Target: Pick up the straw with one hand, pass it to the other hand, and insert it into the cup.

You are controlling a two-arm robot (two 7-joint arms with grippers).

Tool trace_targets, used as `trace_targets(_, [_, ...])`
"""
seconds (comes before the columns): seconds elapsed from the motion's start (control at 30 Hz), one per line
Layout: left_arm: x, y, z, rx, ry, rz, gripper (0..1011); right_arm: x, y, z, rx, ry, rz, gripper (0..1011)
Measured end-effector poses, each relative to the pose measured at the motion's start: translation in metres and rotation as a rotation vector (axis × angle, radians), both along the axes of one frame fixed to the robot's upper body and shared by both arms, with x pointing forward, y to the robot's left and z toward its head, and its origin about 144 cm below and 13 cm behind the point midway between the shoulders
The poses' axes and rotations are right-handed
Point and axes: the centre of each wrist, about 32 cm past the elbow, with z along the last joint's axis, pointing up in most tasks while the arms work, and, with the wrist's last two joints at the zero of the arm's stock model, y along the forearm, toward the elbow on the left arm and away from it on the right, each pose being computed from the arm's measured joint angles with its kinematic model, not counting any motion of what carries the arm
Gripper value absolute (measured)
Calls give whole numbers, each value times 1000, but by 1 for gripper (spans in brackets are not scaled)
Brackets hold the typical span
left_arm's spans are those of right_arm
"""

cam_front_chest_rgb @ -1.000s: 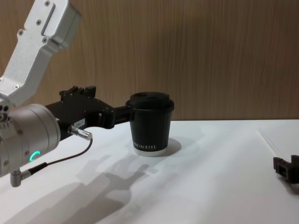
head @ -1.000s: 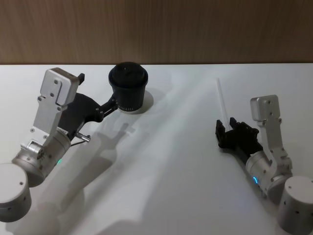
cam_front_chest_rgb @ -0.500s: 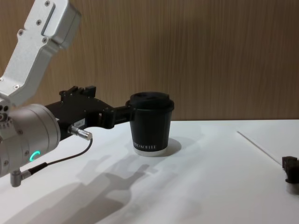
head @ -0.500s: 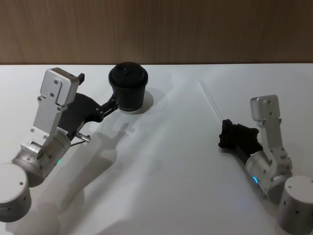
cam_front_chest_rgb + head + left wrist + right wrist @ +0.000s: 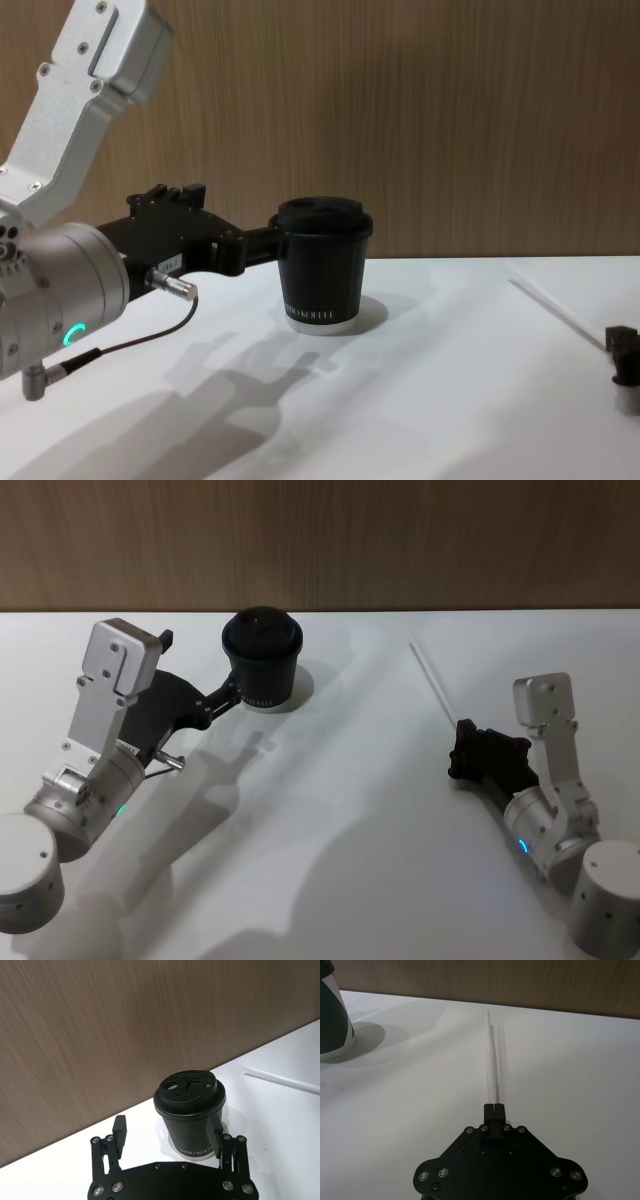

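White straw (image 5: 493, 1060) is pinched at its near end in your right gripper (image 5: 494, 1106), fingers pressed together on it. The bit of straw inside the pinch is hidden. The rest runs straight out ahead of the fingers, away from the wrist. You can't tell whether its far end touches the table (image 5: 350, 810) or sits just above it. A faint shadow runs alongside. In the chest view that gripper is cut off at the right edge, a black block with the straw slanting up and left from it.

Your left gripper (image 5: 168, 1129) is spread wide. The cup (image 5: 190, 1110) stands upright just ahead of its palm, off-centre. One finger overlaps the cup's side, touching or just beside, can't tell which. The other finger is well clear, and in the head view mostly hidden behind the silver arm link (image 5: 110, 685).

Cup: matte black tapered paper wall, glossy black plastic lid with small holes, white base rim, white lettering partly blocked by the finger. Straw: thin, straight, smooth. Table: plain matte white. Brown wood-grain wall (image 5: 400, 540) behind. The straw is well apart from the left gripper.
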Motion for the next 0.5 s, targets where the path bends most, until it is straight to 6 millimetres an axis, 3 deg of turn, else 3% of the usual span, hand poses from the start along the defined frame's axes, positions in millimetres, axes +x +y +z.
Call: trace_targets(0.5, [0,0,0,0,0,0,1003,-1,-7,6,-32,-179,42,0])
